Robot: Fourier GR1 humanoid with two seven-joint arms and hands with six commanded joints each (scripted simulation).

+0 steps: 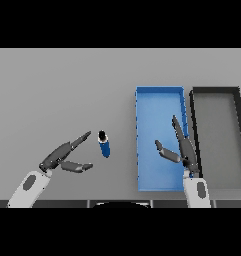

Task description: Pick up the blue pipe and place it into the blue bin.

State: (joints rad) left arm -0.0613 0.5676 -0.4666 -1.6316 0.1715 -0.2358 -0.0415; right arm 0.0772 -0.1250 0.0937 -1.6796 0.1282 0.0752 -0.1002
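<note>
A short blue pipe (pixel 105 145) with a dark open end stands upright on the grey table, left of the blue bin (pixel 159 100). My left hand (pixel 62 156) rests open just left of the pipe, fingers stretched toward it and not touching it. Over the near right part of the blue bin hovers my right hand (pixel 184 150), open, fingers pointing away and thumb spread to the left. It holds nothing.
A black bin (pixel 217 91) with a grey floor stands directly right of the blue bin, their long sides almost touching. Grey table (pixel 62 90) stretches to the left and far side.
</note>
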